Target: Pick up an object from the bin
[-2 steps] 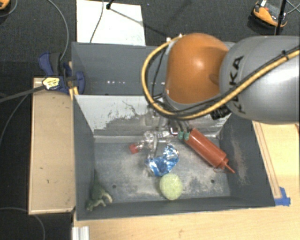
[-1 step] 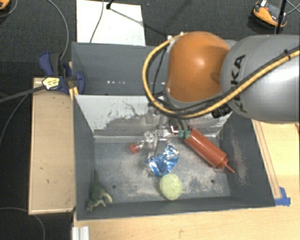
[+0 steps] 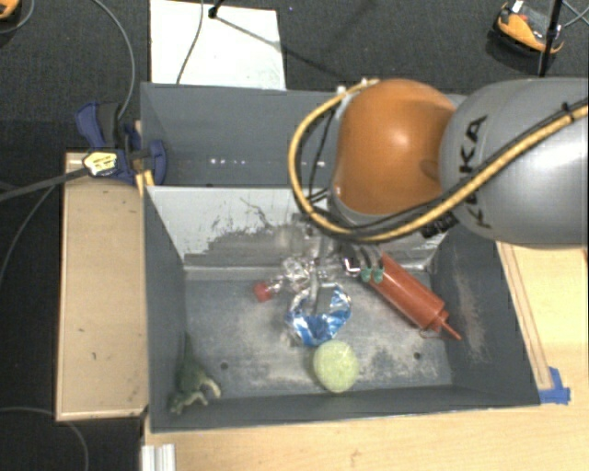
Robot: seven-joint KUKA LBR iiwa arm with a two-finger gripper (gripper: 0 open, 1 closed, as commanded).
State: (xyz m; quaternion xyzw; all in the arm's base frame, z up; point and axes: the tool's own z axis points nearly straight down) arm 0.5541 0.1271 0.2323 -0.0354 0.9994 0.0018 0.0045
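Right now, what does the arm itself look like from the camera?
The arm is a thick, rounded silver-grey tube with black KUKA lettering. Its wrist wears a glossy orange dome cover. Yellow and black cables loop round the cover and run along the arm. Below the cover sits a shiny metal gripper.

Dark floor (image 3: 55, 83) stretches beyond the far and left edges of the grey metal bin (image 3: 230, 138). Thin black cables (image 3: 132, 60) trail across it near the bin's far-left corner. An orange-and-black object (image 3: 520, 26) lies past the far-right corner.
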